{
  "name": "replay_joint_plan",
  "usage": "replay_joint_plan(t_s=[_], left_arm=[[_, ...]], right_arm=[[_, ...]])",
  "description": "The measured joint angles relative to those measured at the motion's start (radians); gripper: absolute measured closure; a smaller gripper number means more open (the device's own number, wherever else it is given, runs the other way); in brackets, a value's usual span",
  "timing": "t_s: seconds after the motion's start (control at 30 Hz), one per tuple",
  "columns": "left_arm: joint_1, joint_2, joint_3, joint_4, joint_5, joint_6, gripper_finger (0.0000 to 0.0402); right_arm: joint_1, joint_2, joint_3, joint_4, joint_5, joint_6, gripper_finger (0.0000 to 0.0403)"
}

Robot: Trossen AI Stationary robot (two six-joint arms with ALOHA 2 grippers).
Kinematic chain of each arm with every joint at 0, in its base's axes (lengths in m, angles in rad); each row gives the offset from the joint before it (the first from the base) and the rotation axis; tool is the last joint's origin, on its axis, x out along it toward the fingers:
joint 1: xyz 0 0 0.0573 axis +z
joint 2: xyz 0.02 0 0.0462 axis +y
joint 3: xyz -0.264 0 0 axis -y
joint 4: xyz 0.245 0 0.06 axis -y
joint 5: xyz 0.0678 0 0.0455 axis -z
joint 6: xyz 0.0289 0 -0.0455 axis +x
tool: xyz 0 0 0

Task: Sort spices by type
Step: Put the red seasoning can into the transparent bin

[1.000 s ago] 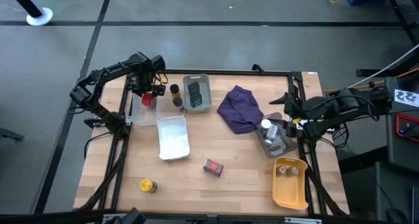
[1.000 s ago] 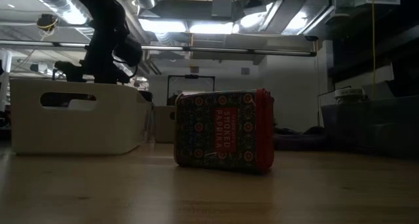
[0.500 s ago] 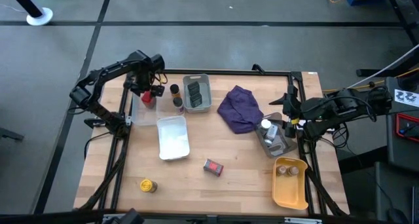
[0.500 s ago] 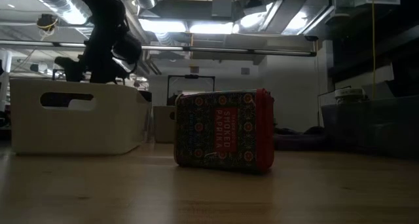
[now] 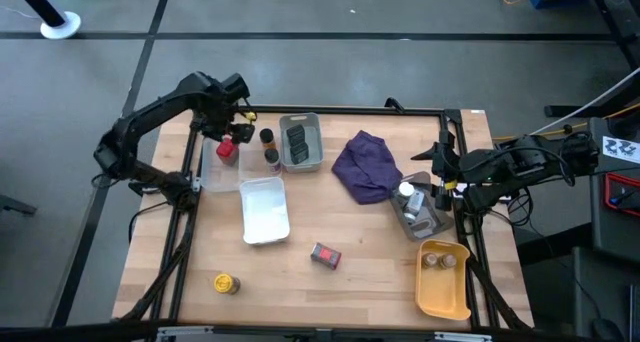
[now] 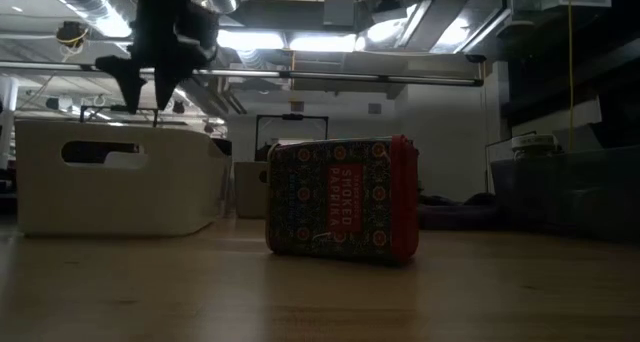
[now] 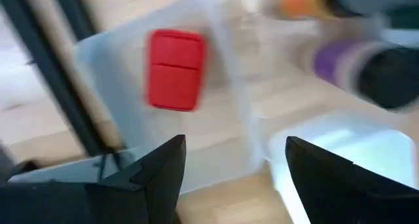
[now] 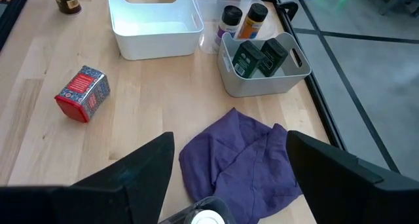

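My left gripper (image 5: 223, 125) (image 7: 234, 142) is open and hangs above the clear tray (image 5: 212, 172) at the table's far left, in which a red tin (image 5: 226, 151) (image 7: 175, 69) stands upright. An orange-labelled jar (image 5: 266, 137) and a purple-labelled jar (image 5: 272, 161) stand beside that tray. Two dark tins (image 5: 298, 140) sit in a grey tray. A patterned red tin (image 5: 325, 255) (image 6: 343, 210) lies on the table, and a yellow jar (image 5: 226, 283) stands near the front. My right gripper (image 5: 436, 172) (image 8: 229, 137) waits open at the right edge, over a white-capped jar (image 5: 406, 194).
A white tray (image 5: 264, 210) sits mid-left and a purple cloth (image 5: 366, 167) lies crumpled at centre right. A yellow tray (image 5: 443, 282) at the near right holds small jars (image 5: 437, 260). Another grey tray (image 5: 420, 217) lies under my right gripper. Bare wood shows along the near edge.
My left gripper has risen from the clear tray and drawn slightly toward the table's far left. The red tin stays standing in the tray. The right arm has kept still.
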Motion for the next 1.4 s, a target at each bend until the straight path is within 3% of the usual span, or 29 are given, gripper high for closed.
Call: replay_joint_plan(t_s=[0.2,0.4,0.67,1.03,1.4], left_arm=[[-0.172,-0.076,0.0,0.092,0.01,-0.047,0.0155],[-0.373,-0.119,0.0,0.314,0.011,-0.075,0.0155],[-0.649,-0.092,0.0,0.607,0.01,0.044,0.0155],[-0.959,0.104,-0.026,0.959,-0.004,0.316,0.0155],[-1.087,0.375,-0.026,1.12,-0.005,0.387,0.0155]], right_arm=[[0.0,0.017,0.0,0.0,-0.008,0.0,0.0109],[0.0,0.077,0.0,0.002,-0.042,0.001,0.0109],[0.0,0.174,0.0,0.014,-0.054,0.032,0.0109],[0.0,0.247,0.0,0.021,-0.054,0.139,0.0109],[0.0,0.268,0.0,0.053,-0.056,0.14,0.0109]])
